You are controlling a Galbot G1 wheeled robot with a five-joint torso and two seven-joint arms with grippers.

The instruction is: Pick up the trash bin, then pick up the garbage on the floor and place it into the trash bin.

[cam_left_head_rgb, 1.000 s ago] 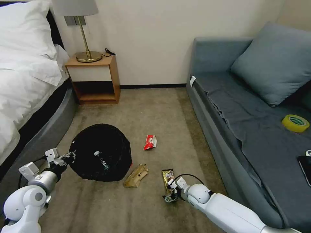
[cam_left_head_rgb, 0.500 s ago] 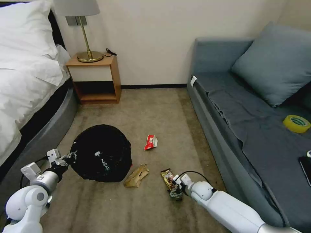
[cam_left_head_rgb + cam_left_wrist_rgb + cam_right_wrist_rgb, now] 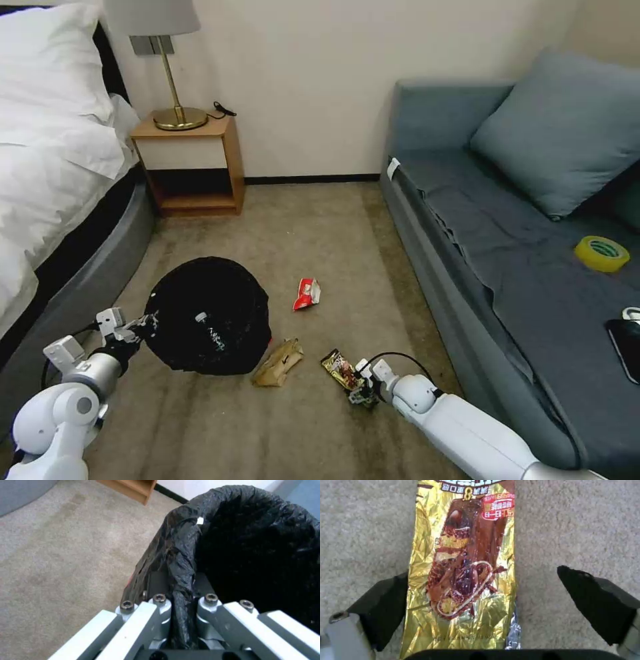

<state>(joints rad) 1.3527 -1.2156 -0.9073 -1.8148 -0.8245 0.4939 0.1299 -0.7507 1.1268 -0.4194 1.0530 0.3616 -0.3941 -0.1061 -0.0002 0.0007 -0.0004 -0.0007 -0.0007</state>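
Carpet under crinkled gold-brown snack wrapper [image 3: 463,567], chocolate picture

- Trash bin [image 3: 208,319]: crinkled glossy black liner all over, a sliver of red showing at its lower edge
- Bottle [image 3: 212,331] inside it: clear with a white cap, label colour hard to make out against the black
- Snack wrapper [image 3: 463,562]: shiny gold foil, chocolate-brown picture down the middle, red badge with pale lettering near one end
- Crumpled paper [image 3: 279,363]: tan
- Packet [image 3: 307,294]: red and white
- Right gripper [image 3: 493,605]: black pads on grey fingers
- Left gripper [image 3: 182,607]: pale silver-grey links, dark bolt heads
- Carpet [image 3: 320,227]: mottled beige-brown
- Tape roll [image 3: 601,253]: yellow, green inner ring
- Sofa [image 3: 507,253]: slate blue-grey
- Nightstand [image 3: 190,167]: warm orange wood, white drawer front
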